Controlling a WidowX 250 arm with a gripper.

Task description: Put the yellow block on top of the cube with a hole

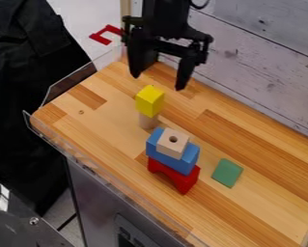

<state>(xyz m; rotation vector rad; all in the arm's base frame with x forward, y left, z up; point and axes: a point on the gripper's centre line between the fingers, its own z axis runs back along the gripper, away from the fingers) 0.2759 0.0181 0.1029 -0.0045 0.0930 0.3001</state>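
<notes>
A whitewashed plank wall (pixel 259 62) is rising behind the wooden bench (pixel 272 202), whose striped boards are running slantwise across the view. The black pincer (pixel 158 82) is hanging near the wall with its fingers spread wide, holding nothing. Just below the gap in the view, the yellow block (pixel 149 101) is sitting on a pale wooden block (pixel 147 121). Nearer the camera, the cube with a hole (pixel 172 148) is resting on a blue block (pixel 183 164), which is lying across a red arch block (pixel 185 182). A green block (pixel 228 172) is lying near this stack, to its right. Farther out, a clear rim (pixel 98 169) is edging the bench, and a grey cabinet (pixel 95 202) is standing below.
</notes>
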